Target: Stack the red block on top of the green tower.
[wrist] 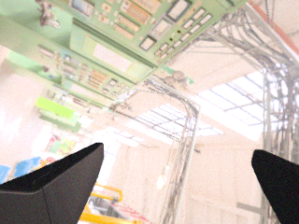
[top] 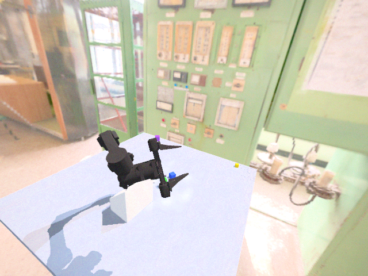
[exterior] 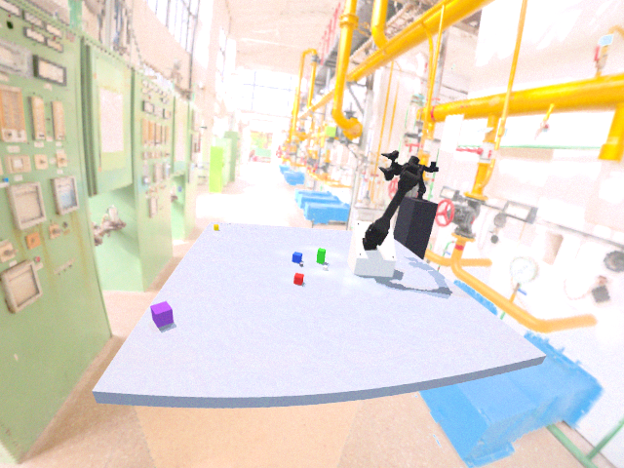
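Note:
The red block lies on the table in the exterior view; in the top view it is not visible, with the arm in front. The green tower stands upright on the table with nothing on top; in the top view the gripper hides most of it. My gripper is wide open and empty. It is raised high above the table, well away from the red block and the tower. The wrist view shows only the fingers and the room.
A blue block lies near the tower, with a tiny dark piece and a tiny white piece close by. A purple block and a yellow block lie near table edges. The arm stands on a white base.

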Controlling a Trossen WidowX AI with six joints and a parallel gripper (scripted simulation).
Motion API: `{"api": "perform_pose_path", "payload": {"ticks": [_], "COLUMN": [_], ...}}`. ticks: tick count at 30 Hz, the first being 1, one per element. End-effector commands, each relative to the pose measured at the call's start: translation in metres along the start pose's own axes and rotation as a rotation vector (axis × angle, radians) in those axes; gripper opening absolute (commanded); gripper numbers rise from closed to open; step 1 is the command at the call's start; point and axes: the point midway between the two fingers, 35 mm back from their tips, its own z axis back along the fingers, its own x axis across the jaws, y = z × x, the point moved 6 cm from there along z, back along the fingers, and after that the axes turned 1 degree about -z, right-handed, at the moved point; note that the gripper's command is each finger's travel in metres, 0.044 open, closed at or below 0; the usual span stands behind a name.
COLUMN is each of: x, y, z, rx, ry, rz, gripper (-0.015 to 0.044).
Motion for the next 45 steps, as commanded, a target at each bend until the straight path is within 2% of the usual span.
{"api": "perform_pose_path", "payload": {"ticks": [1,12,24,34,45], "x": [-0.004,-0.047,-0.087,-0.106,-0.118], "y": [-0.02,-0.112,-0.24,-0.356,-0.483], "z": [-0.025,-0.12,-0.187,-0.213,-0.203], "rx": [-0.039,-0.246,-0.419,-0.485,-0.46], "ry": [-0.041,-0.183,-0.431,-0.705,-1.045], "rz": [-0.123,-0.455,-0.765,-0.977,-1.147], "gripper": [0.044,0.044,0.044,0.044,0.044]}}
